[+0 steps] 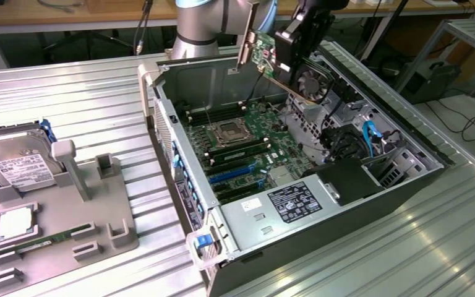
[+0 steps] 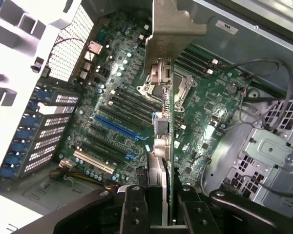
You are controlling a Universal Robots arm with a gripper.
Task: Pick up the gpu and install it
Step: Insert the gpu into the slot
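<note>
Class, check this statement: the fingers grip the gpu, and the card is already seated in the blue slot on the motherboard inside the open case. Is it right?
Not quite. The fingers do grip the gpu, but the card is not seated. The exterior view shows it held in the air above the open case, clear of the blue slot on the motherboard.

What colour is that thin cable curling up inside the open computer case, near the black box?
Bright blue; the thin curling cable shows best in the exterior view.
</note>
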